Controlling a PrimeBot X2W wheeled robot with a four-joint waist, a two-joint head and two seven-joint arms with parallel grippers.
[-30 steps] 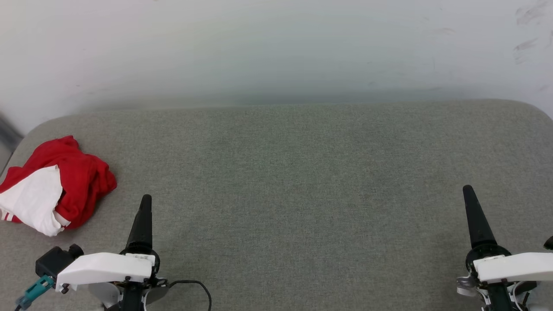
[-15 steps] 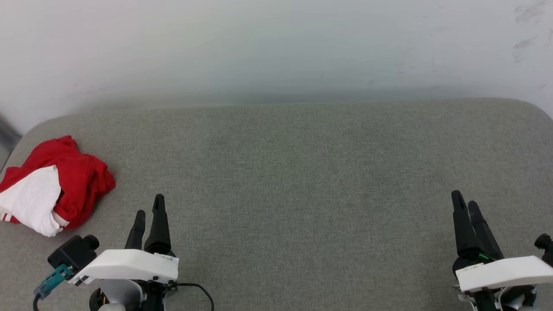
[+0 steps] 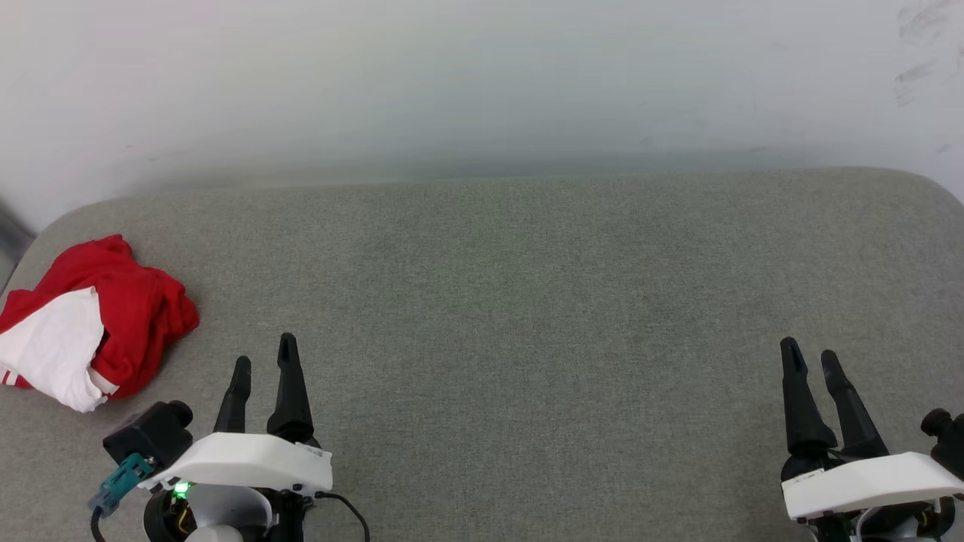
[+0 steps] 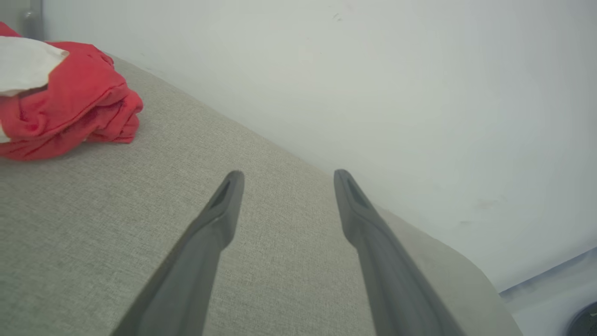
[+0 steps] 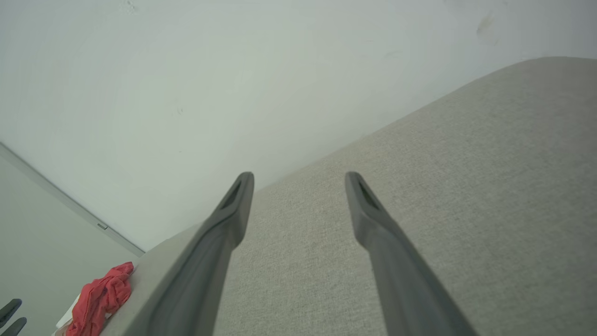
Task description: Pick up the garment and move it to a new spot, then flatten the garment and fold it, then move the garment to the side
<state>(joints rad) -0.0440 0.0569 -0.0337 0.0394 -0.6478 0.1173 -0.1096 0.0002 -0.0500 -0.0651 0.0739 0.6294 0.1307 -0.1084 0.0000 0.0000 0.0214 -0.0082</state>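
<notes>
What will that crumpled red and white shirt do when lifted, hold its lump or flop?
The garment lies in soft folds, so it will probably droop and unfurl from the pinch point. It looks thin, likely light. Pushed across the woven grey surface, it would likely bunch rather than slide.

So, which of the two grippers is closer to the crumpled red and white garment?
The left gripper: the garment lies crumpled just to its left, while the right gripper is at the opposite side.

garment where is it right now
In the head view the garment lies crumpled at the left edge of the grey cushion, ahead and left of the left gripper.
</notes>
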